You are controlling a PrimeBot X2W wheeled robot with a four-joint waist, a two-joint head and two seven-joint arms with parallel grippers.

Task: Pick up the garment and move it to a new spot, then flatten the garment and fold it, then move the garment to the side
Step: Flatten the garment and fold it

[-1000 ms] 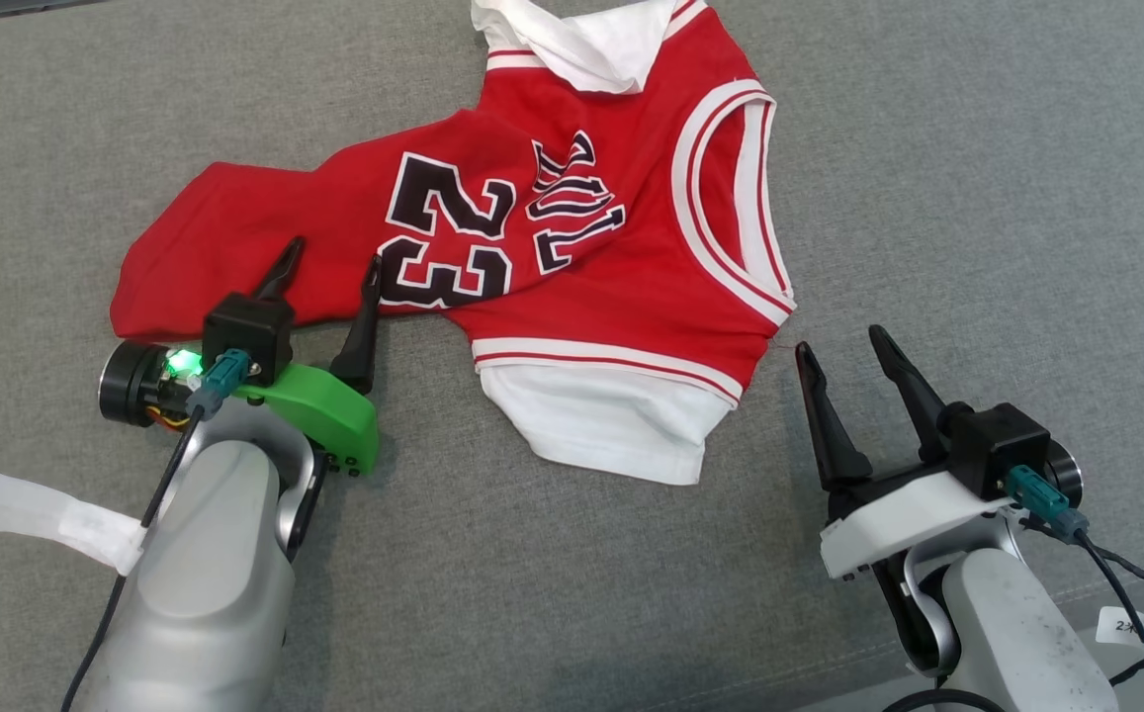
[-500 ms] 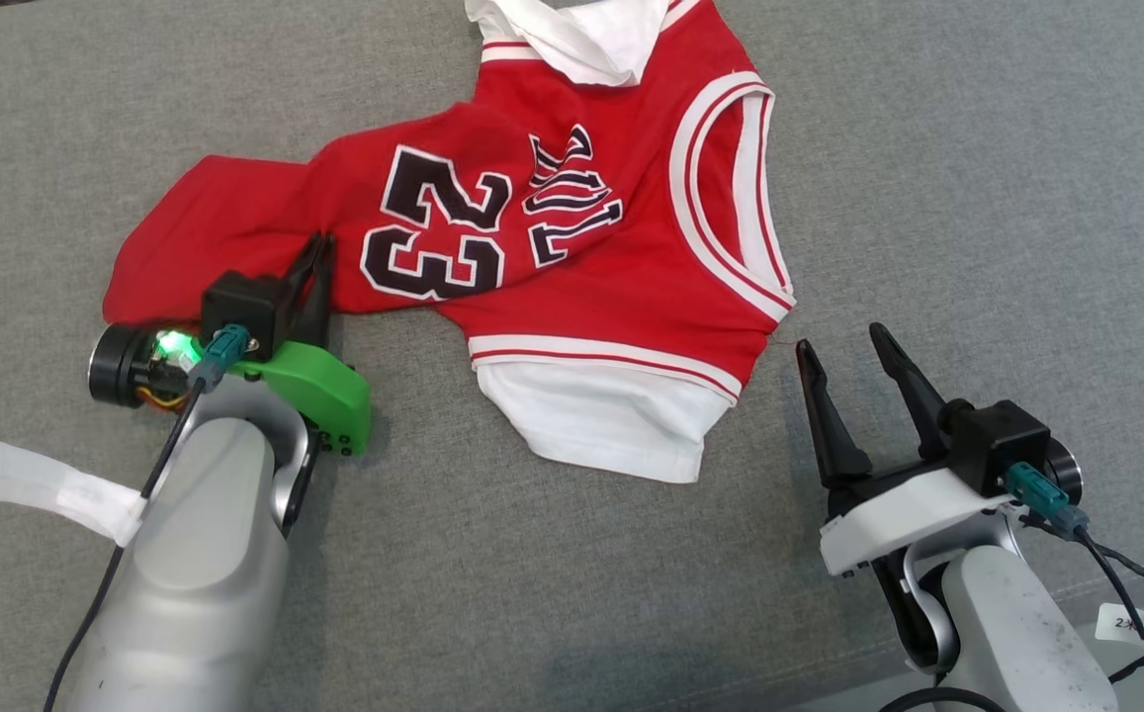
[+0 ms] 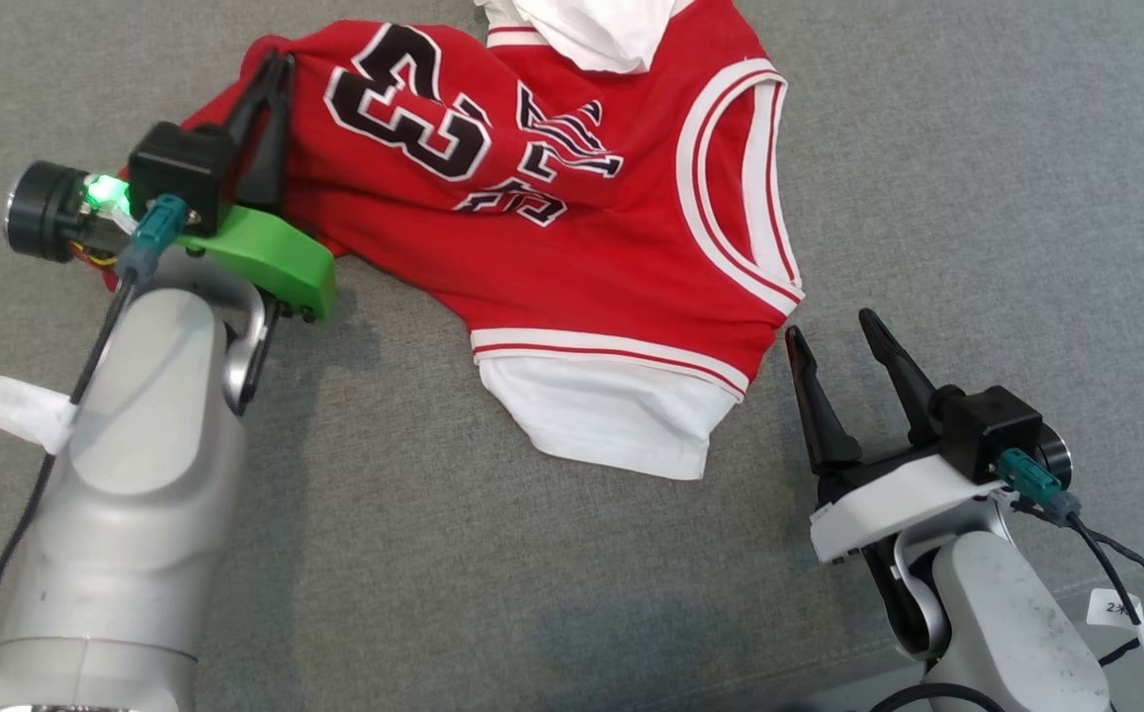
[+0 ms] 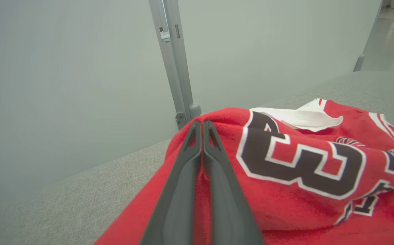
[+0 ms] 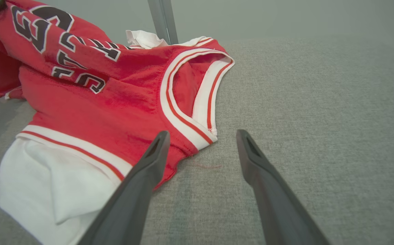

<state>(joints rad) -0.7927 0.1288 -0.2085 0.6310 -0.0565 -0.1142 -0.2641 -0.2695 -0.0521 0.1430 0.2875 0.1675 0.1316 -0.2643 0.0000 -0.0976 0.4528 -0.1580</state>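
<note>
grey fabric surface | left tool clamped on garment edge | right tool apart, just beside garment

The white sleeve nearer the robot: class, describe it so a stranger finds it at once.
A red jersey lies on grey cloth. From its near striped trim pokes a white sleeve, left of the open right hand. The other white sleeve lies at the far edge.

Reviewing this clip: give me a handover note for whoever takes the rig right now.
Left gripper: shut on the jersey at its red edge, that edge raised.
Right gripper: open, empty, beside the jersey's near corner.
Jersey: crumpled, mostly lying on the grey surface.
Done: grasp made.
Left: carry to a new spot, flatten, fold, move aside.
</note>
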